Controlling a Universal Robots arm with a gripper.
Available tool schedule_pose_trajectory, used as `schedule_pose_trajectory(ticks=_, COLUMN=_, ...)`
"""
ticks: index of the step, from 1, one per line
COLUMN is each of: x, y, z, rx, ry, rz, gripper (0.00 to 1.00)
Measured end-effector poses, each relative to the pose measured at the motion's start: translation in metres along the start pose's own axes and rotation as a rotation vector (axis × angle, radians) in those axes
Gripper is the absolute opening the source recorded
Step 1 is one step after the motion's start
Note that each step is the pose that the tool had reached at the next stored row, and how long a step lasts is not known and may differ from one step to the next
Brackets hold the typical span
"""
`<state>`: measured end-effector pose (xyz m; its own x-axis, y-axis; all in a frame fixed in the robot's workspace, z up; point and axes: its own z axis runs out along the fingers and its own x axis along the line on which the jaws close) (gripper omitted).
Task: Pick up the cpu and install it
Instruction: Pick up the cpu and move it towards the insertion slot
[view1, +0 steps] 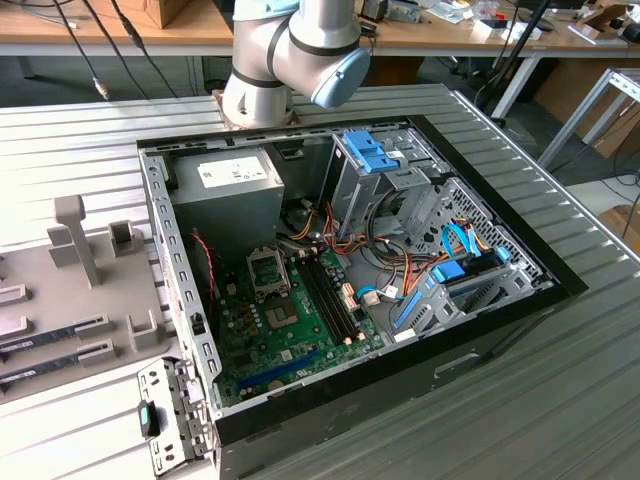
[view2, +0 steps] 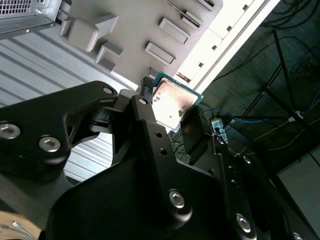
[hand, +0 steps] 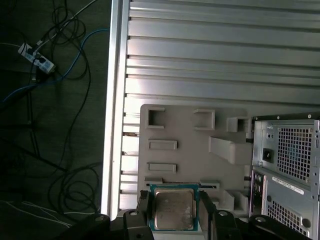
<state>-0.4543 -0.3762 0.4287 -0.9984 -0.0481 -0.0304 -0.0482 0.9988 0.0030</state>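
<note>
Ribbed metal tabletop (view1: 560, 400) is seen under everything. At the exterior view's left, one grey moulded tray (view1: 40, 290) is laid on it, set with several raised blocks and slots. Just beside the tray, in the middle, one open computer case (view1: 330, 395) is laid flat. Inside it one green motherboard (view1: 290, 335), one grey power-supply box (view1: 225, 190) and bundles of coloured cables are counted. One robot arm (view1: 290, 50) is seen behind the case. In the first wrist view one cpu (hand: 173, 210) is gripped by the gripper (hand: 174, 217). Two black fingers (hand: 206, 215) are closed on its opposite edges, with the silver top left exposed. The cpu is held in the air over the tray's edge, beside the case.
</note>
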Motion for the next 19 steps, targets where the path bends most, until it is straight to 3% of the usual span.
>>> schedule_pose_trajectory(ticks=19, x=-0.0091, y=-0.0032, z=0.0008, rx=0.0, ry=-0.0001, rz=0.0, gripper=0.47)
